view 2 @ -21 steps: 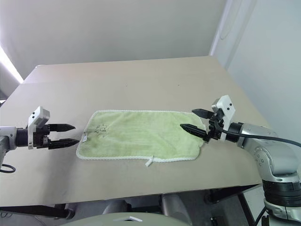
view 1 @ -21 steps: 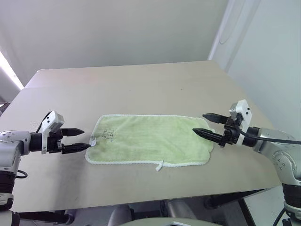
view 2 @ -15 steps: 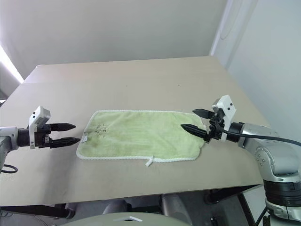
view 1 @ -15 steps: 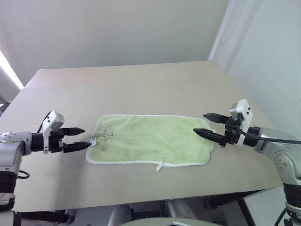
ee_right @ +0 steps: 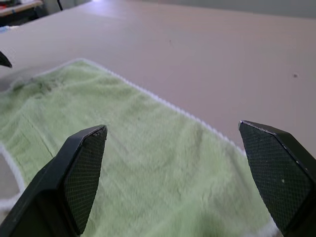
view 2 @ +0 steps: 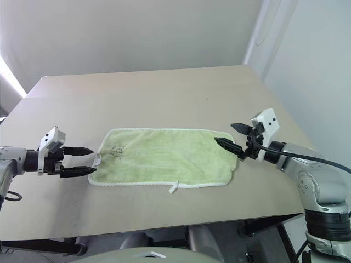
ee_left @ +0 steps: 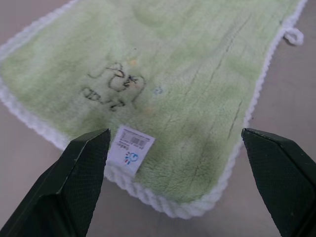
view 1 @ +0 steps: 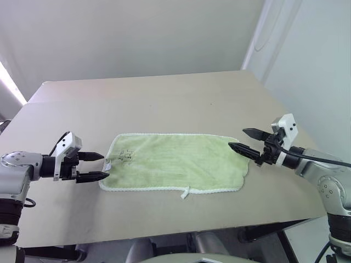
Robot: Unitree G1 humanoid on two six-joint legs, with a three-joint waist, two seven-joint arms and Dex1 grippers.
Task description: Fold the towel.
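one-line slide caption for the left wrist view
Open left gripper poised over the flat towel corner bearing its white label.

Soft, even daylight fills the room, with a bright glare streak at the far left edge. The beige matte tabletop (view 1: 164,98) carries only faint shadows. Up close, the black textured fingertips (ee_left: 81,173) look slightly soft.

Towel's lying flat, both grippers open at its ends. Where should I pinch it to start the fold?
Judging by its pose, pinch the towel at its short ends: left gripper from the label end, right gripper from the opposite end. The thick white edging there gives the fingers something to catch.
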